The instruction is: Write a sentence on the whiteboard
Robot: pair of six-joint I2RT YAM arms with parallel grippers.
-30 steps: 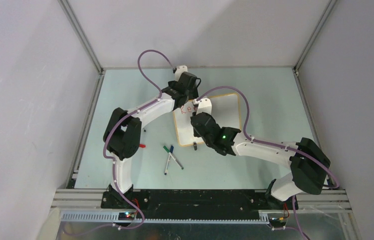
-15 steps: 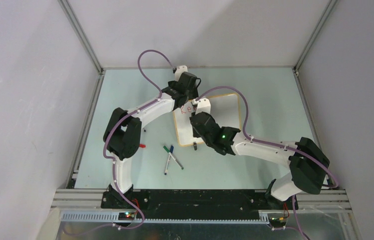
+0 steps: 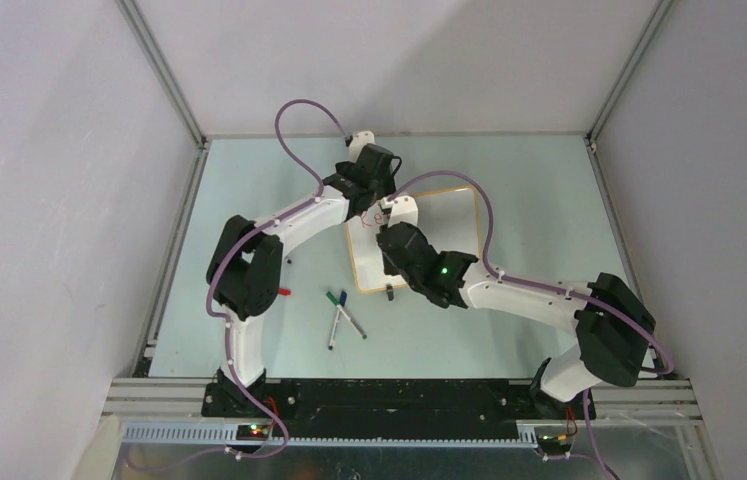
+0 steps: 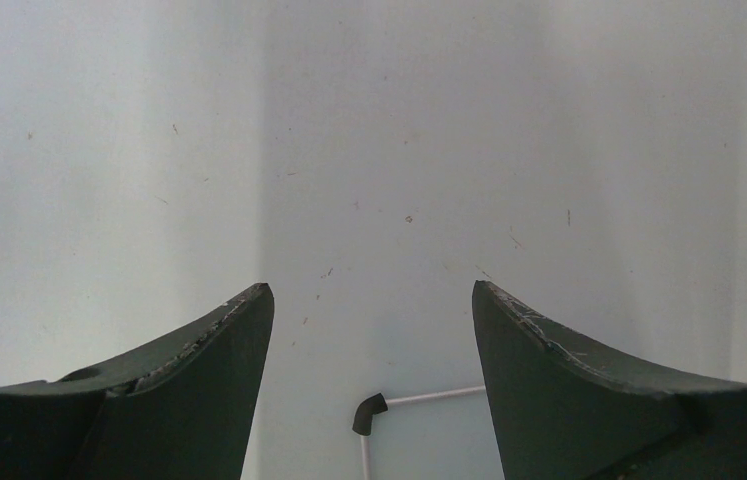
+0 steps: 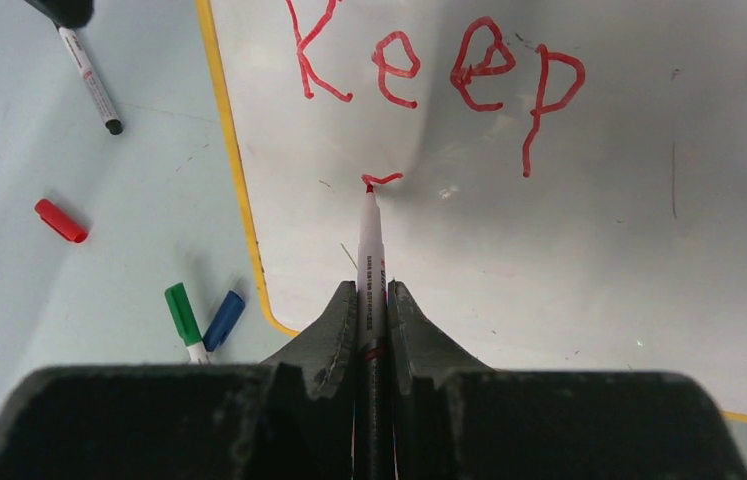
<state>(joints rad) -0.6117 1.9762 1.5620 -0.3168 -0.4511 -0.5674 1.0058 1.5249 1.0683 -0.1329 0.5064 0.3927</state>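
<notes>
The table (image 4: 399,150) fills the space ahead of the left gripper (image 4: 371,300), whose fingers are spread wide with nothing between them. The whiteboard (image 5: 599,260) lies flat ahead of the right gripper (image 5: 373,300), its yellow edge running just left of those fingers. They pinch a marker (image 5: 370,240), its red tip touching the board straight ahead. Of the sentence (image 5: 439,75), only "Keep" stands beyond the tip, with a small stroke at the tip itself. Left of the fingers lie a green pen (image 5: 183,315) and a blue pen (image 5: 221,320); farther left is a red cap (image 5: 60,220).
</notes>
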